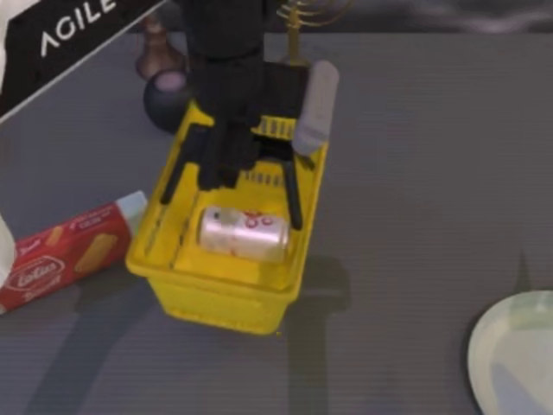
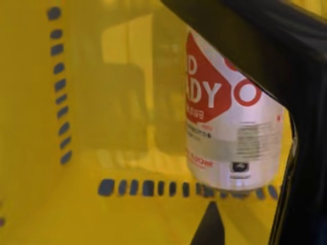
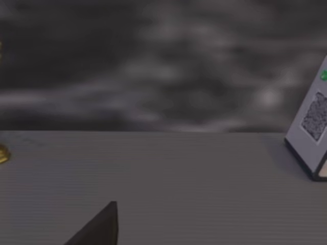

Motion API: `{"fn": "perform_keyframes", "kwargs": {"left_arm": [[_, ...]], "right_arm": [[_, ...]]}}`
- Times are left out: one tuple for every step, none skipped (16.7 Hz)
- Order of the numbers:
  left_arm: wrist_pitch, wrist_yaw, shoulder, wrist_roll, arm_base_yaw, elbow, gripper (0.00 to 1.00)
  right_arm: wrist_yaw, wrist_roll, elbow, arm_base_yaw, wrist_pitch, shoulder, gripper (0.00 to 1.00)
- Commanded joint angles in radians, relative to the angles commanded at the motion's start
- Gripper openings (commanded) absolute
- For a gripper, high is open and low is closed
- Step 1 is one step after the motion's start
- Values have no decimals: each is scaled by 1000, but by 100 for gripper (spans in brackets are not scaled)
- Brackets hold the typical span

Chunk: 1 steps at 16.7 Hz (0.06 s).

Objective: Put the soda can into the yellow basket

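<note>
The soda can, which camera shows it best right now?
The top view: the whole soda can shows, lying on its side inside the yellow basket. The left wrist view shows it close, with red lettering, partly hidden behind a black part. The right wrist view shows none of it.

The table is viewed from overhead, the yellow basket (image 1: 226, 294) lying centre-left. The basket's inside and the soda can (image 2: 232, 138) are seen close up by the left wrist camera and are shared with the top view. Bare tabletop is faced level by the right wrist camera.

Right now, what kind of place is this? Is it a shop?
Probably not a real shop: it looks like a computer-made test table for robot arms. A yellow basket with a soda can inside sits on plain grey table, beside a red biscuit packet.
</note>
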Motion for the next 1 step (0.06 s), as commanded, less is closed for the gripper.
{"fn": "perform_keyframes", "kwargs": {"left_arm": [[-6, 0, -2, 1, 2, 6, 0]], "right_arm": [[0, 0, 0, 0, 0, 0, 100]]}}
